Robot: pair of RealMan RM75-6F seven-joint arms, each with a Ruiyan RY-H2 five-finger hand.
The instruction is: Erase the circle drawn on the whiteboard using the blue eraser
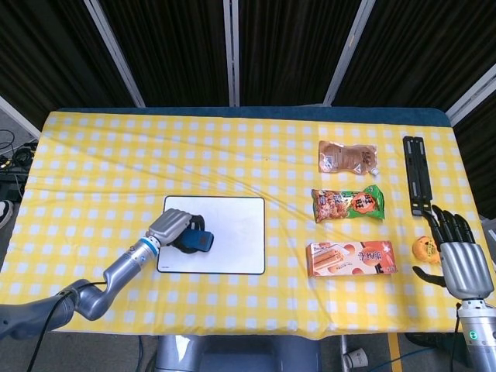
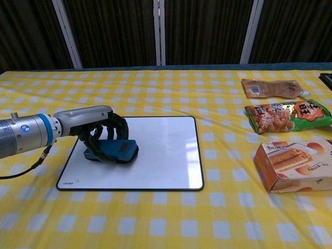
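Observation:
The whiteboard [image 1: 232,225] [image 2: 161,150] lies flat on the yellow checked cloth, left of centre. Its white surface shows no drawn mark in either view. My left hand [image 1: 172,225] [image 2: 96,124] grips the blue eraser [image 1: 200,239] [image 2: 118,150] and presses it on the board's left part. Its fingers curl over the eraser's top. My right hand [image 1: 459,256] rests at the table's right edge, fingers spread, holding nothing. The chest view does not show that hand.
Right of the board lie a brown pouch [image 1: 347,157], a green snack bag [image 1: 349,204] and an orange biscuit box [image 1: 353,258]. A black strip [image 1: 417,175] and a small orange fruit [image 1: 425,248] sit at the far right, near my right hand.

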